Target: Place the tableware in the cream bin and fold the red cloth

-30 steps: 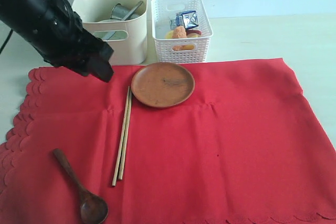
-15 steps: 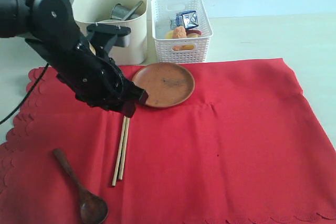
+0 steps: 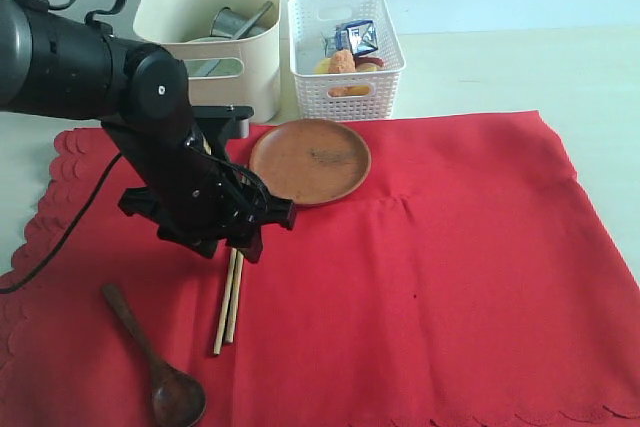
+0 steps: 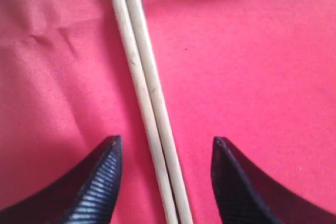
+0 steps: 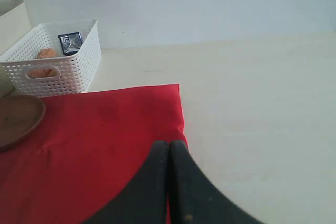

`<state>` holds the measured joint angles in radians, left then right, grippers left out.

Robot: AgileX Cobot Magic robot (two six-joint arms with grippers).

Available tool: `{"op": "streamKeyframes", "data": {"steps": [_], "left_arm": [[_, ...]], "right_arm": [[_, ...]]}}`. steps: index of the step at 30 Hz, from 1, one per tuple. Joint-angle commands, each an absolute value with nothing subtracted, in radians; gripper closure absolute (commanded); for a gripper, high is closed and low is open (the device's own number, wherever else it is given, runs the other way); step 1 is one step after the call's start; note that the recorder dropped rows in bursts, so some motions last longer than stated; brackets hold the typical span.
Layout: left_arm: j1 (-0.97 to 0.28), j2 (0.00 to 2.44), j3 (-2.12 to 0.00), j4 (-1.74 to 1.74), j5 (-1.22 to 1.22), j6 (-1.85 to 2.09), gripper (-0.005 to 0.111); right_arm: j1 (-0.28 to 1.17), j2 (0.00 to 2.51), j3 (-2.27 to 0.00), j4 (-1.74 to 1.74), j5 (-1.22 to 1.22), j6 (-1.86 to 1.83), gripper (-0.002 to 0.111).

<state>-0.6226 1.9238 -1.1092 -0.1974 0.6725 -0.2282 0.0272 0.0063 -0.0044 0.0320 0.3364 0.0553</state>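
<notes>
Lying on the red cloth (image 3: 450,277) at the lower left of the exterior view, the spoon (image 3: 150,362) had its bowl toward the bottom edge and its handle slanting up and left. Just right of it the chopsticks (image 3: 230,302) lay side by side, touching. Their long axis ran nearly vertical in the frame, leaning slightly right toward the top, and their upper ends were hidden under the left gripper (image 3: 243,243). Its fingers (image 4: 100,182) were spread wide, one on each side of the pair, neither touching the sticks in the left wrist view. Beyond sat the plate (image 3: 310,160), flat on the cloth. Farther back were the cream bin (image 3: 250,77) at the upper left with a steel cup (image 3: 228,22) inside, and the white basket (image 3: 345,97) beside it. The right gripper (image 5: 169,150) had its fingers pressed together, holding nothing. A second earlier the left arm had been up by the bin. It had since come down over the chopsticks, while spoon, chopsticks and plate had not moved.
</notes>
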Motion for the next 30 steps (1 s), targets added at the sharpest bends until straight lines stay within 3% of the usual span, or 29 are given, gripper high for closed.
{"op": "streamKeyframes", "data": {"steps": [1, 15, 22, 26, 30], "left_arm": [[-0.629, 1.945, -1.105, -0.194, 0.651, -0.272, 0.056], [-0.629, 1.989, -1.105, -0.183, 0.621, -0.298, 0.057], [-0.629, 1.989, -1.105, -0.172, 0.62, -0.296, 0.088], [-0.629, 1.989, -1.105, -0.172, 0.62, -0.296, 0.096], [-0.629, 1.989, -1.105, -0.165, 0.639, -0.296, 0.096]], "right_arm": [[0.021, 0.0, 0.0, 0.026, 0.326, 0.054, 0.108], [0.021, 0.0, 0.0, 0.026, 0.326, 0.054, 0.108], [0.021, 0.0, 0.0, 0.026, 0.326, 0.054, 0.108], [0.021, 0.0, 0.0, 0.026, 0.326, 0.054, 0.108], [0.021, 0.0, 0.0, 0.026, 0.326, 0.054, 0.108]]}}
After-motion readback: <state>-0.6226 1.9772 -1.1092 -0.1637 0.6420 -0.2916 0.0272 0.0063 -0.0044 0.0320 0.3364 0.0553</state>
